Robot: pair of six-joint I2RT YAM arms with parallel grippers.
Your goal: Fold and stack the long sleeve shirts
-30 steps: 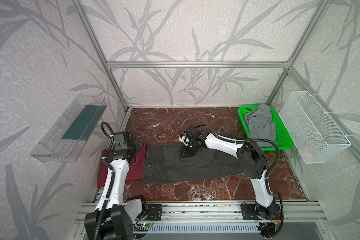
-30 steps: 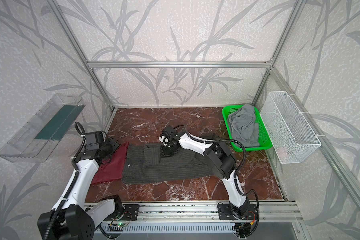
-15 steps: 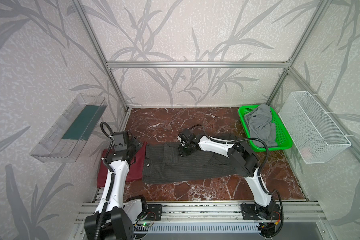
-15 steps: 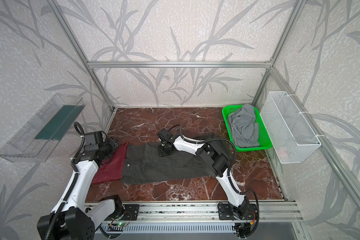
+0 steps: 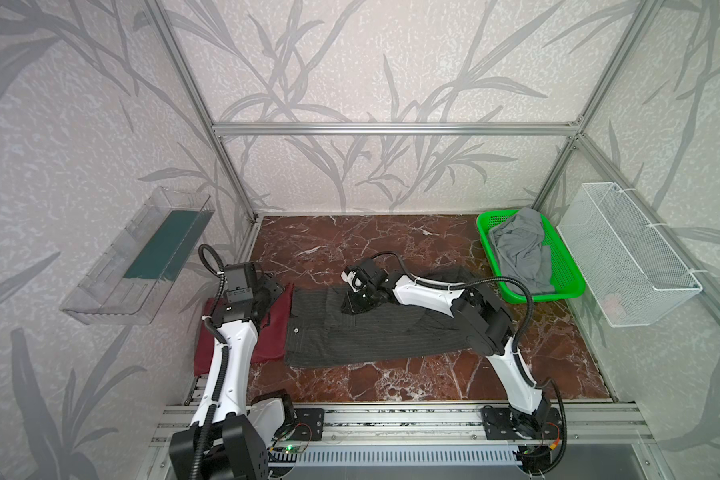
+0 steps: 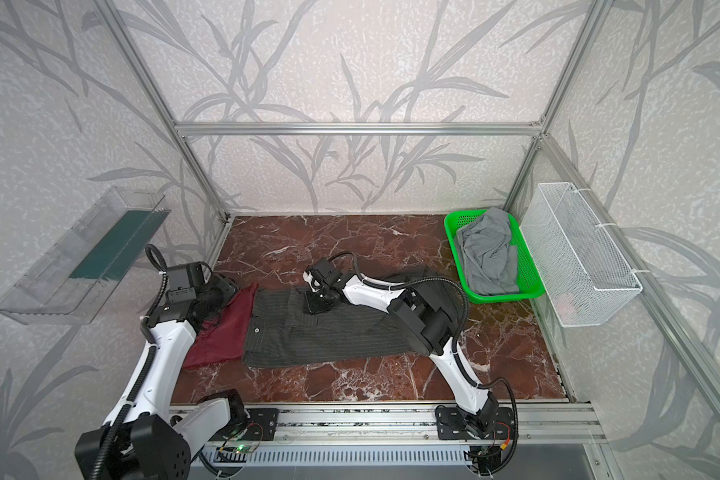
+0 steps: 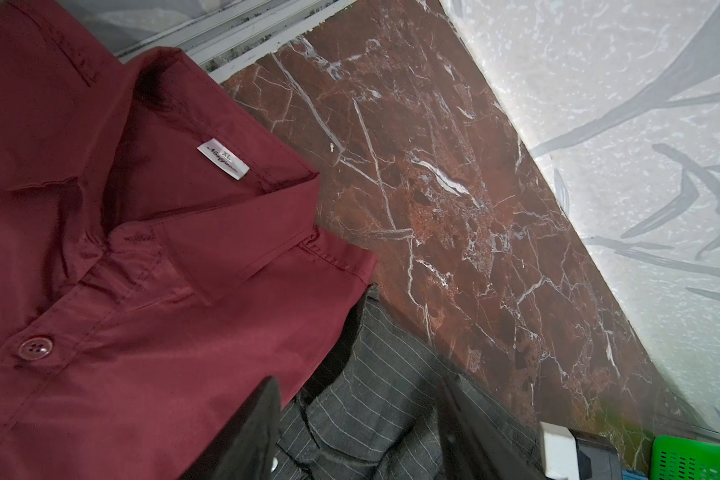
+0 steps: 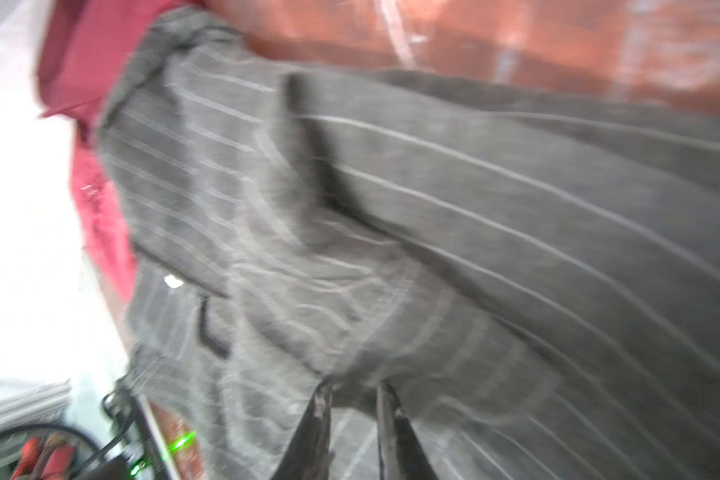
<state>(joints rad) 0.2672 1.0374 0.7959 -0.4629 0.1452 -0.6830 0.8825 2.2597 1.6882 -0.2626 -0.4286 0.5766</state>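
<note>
The charcoal pinstriped shirt (image 5: 371, 336) (image 6: 329, 338) lies spread across the middle of the red marble table. Its collar end butts against the dark red shirt (image 5: 273, 332) (image 6: 225, 332), which lies folded at the left. My right gripper (image 5: 352, 305) (image 6: 319, 305) is low over the pinstriped shirt's far edge. In the blurred right wrist view its fingertips (image 8: 352, 388) stand a narrow gap apart with a ridge of striped cloth pinched between them. My left gripper (image 5: 273, 291) (image 7: 356, 386) hovers open over the seam where the dark red shirt (image 7: 142, 270) meets the pinstriped collar (image 7: 391, 365).
A green basket (image 5: 485, 232) (image 6: 452, 232) holding a crumpled grey garment (image 5: 520, 249) stands at the back right. A white wire basket (image 5: 632, 257) hangs on the right wall and a clear tray (image 5: 142, 257) on the left wall. An aluminium rail (image 5: 391, 419) runs along the front.
My right gripper has slid leftward over the pinstriped shirt, taking cloth with it. The left arm has stayed put.
</note>
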